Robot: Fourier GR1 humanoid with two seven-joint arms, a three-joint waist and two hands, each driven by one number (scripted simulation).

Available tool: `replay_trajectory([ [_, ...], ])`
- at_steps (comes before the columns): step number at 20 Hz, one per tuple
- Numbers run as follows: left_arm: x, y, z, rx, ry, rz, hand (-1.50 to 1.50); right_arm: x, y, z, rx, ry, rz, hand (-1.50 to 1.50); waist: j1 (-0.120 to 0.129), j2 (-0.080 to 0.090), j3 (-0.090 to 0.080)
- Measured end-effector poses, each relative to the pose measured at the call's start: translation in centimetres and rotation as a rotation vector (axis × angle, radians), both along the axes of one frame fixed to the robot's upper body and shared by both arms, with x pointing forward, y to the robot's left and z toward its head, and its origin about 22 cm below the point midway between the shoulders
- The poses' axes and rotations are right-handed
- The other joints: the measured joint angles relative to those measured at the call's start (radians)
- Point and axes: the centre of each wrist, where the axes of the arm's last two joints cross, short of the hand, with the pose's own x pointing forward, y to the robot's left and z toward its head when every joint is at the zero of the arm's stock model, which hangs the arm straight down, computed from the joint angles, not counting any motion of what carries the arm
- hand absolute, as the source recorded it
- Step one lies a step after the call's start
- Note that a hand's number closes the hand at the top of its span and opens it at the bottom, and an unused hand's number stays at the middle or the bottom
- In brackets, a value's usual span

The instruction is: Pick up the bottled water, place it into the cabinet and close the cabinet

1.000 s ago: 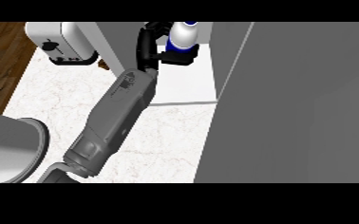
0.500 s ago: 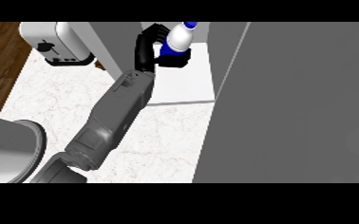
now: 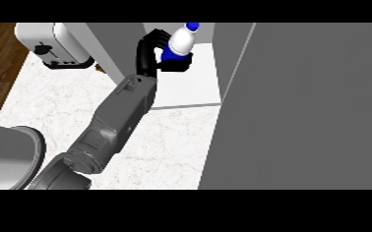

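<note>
Nearest, at the lower left edge: a rounded grey metal vessel (image 3: 16, 155) on the white marbled tabletop (image 3: 170, 142). Beside it, one grey forearm (image 3: 116, 123) rising from the lower edge toward the far side; which arm cannot be told from this view alone, taken here as the left. Further out, the black left hand (image 3: 156, 54), its fingers (image 3: 178, 64) curled round the lower body of an opaque white plastic bottled water (image 3: 180, 42) with a blue label and blue cap. Bottle tilted, cap leaning away from the fingers to the far right, held above the pale floor of the open grey cabinet (image 3: 196, 78). Right of the fingers, the broad grey cabinet door (image 3: 298, 103). Left of the fingers and well apart, a silver toaster (image 3: 54, 46) with black slots and base. Right hand not seen.
</note>
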Motion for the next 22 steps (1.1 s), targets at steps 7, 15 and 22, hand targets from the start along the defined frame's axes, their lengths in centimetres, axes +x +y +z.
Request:
replay_trajectory([
  [7,0.0,0.3,-0.5,0.133,0.015,0.040,-1.50,0.1,0.0,0.0,0.000,-0.012,0.012,-1.50,-0.007,0.003,0.000],
  [15,-0.3,0.5,-1.2,0.212,0.023,0.086,-1.50,-0.2,-0.2,-0.3,0.004,-0.008,0.014,-1.50,-0.017,0.005,0.000],
  [22,-0.3,0.5,-1.1,0.181,0.007,0.062,-1.50,-0.3,-0.3,-0.3,0.000,-0.013,0.017,-1.50,-0.015,0.006,0.000],
])
